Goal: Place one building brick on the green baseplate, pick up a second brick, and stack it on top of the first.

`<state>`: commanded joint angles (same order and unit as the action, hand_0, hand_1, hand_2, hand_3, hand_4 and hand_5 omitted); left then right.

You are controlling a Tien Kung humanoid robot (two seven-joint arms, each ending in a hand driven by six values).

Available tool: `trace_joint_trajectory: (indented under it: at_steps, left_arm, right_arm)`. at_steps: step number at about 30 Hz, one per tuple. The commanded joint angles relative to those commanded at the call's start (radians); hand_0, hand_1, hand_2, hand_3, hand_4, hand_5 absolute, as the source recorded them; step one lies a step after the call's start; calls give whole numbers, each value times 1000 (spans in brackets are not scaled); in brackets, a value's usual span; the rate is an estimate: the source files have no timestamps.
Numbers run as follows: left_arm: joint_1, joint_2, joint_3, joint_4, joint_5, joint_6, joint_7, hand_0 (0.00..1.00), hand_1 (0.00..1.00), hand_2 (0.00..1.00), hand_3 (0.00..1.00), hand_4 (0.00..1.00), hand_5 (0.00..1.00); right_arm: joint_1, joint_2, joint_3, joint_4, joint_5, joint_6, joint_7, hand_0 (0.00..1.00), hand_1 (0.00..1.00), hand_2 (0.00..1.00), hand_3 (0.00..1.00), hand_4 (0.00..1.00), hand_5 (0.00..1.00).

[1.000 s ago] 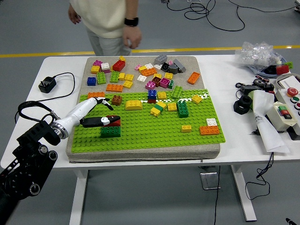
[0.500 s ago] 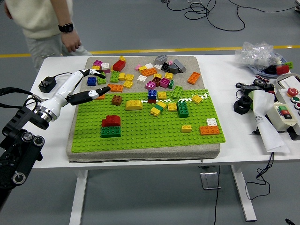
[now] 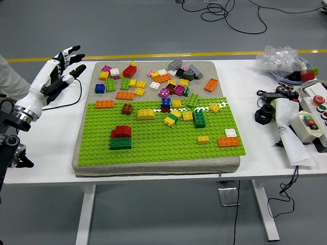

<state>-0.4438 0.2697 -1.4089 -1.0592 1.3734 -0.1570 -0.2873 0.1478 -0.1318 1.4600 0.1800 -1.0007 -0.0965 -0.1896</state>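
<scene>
A red brick (image 3: 121,131) sits stacked on a dark green brick (image 3: 120,143) at the left of the green baseplate (image 3: 158,145). My left hand (image 3: 64,69) is raised over the table's left side, well away from the stack, its black and white fingers (image 3: 73,50) spread and holding nothing. Several loose bricks (image 3: 153,81) of many colours lie on the grey mat behind the baseplate. Other bricks stand on the plate, among them a yellow one (image 3: 145,114), a dark green one (image 3: 199,119) and an orange one (image 3: 228,141). The right arm does not show.
A black power adapter with its cable is partly hidden behind my left forearm. On the right of the table lie a control box (image 3: 311,125), black parts (image 3: 265,113), paper (image 3: 290,138) and a plastic bag (image 3: 283,57). A person's sleeve (image 3: 10,76) shows at the left edge.
My left hand let go of the red brick on the green one, then lifted away up and to the left, off the baseplate. The person walked off to the left.
</scene>
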Motion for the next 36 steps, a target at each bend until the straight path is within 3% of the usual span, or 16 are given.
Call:
trace_joint_trajectory:
  at_steps: [6,12,36]
  left_arm:
    - [-31,33,11,70,-113,-20,14,998,984,972,998,920,893]
    - [-66,47,2,97,-103,-7,21,998,998,998,998,921,893]
    - [-90,43,-42,104,-29,12,36,998,998,998,998,921,894]
  right_arm:
    - [-1,-2,1,0,0,-7,-5,795,756,771,689,911,634]
    - [9,-12,5,0,16,-9,-9,795,755,770,690,911,632]
    - [17,-12,15,0,16,-2,-11,800,756,774,700,912,631]
